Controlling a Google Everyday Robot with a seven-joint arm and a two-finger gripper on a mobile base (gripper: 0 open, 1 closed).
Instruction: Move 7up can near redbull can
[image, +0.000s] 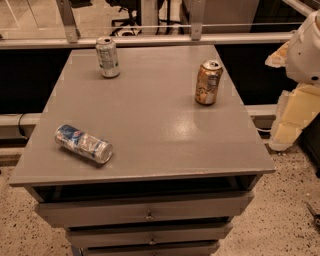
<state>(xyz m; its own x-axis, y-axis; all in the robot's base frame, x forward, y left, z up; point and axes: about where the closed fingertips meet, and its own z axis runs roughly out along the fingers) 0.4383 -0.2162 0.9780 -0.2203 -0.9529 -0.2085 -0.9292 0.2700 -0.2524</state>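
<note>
The 7up can (107, 57) stands upright at the far left of the grey cabinet top (150, 125); it is silvery-white with green markings. The redbull can (83, 144), slim, blue and silver, lies on its side near the front left edge. My gripper (289, 122) hangs beyond the right edge of the cabinet, below the white arm housing (306, 50). It is far from both cans and holds nothing that I can see.
An orange-brown can (208, 82) stands upright at the far right of the top. Drawers (145, 212) are below the front edge. A rail (150, 40) runs behind the cabinet. Speckled floor lies to the right.
</note>
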